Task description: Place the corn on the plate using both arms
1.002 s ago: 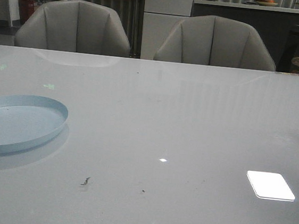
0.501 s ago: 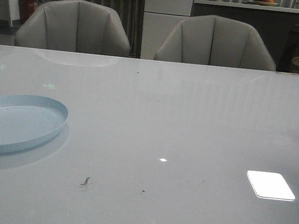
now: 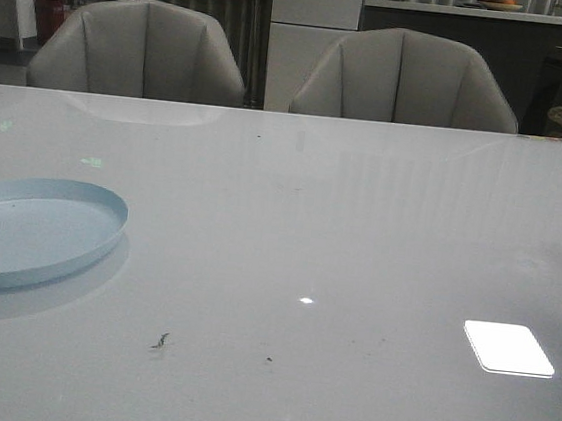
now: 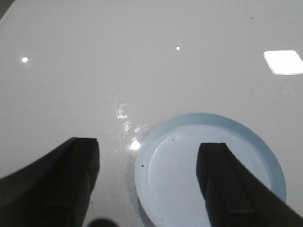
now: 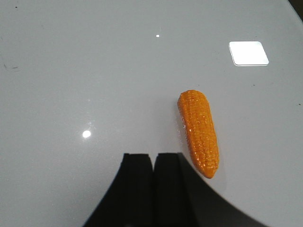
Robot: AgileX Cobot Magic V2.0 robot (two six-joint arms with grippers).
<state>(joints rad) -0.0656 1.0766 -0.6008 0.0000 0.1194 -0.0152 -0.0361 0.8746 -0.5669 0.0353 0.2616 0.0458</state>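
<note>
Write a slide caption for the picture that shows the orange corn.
Closed right end effector above an orange corn cob lying flat on the white table.

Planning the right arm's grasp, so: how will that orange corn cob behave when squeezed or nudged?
The corn looks glossy and hard, so fingers may slip on it. Its rounded, tapered body lies flat on the smooth table; a sideways nudge would probably roll it in a curve. It seems rigid, unlikely to bend.

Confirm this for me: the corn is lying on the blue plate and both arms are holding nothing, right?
Not quite. The corn lies on the bare table, as the right wrist view shows; the plate holds nothing in the left wrist view. Neither arm holds anything.
</note>
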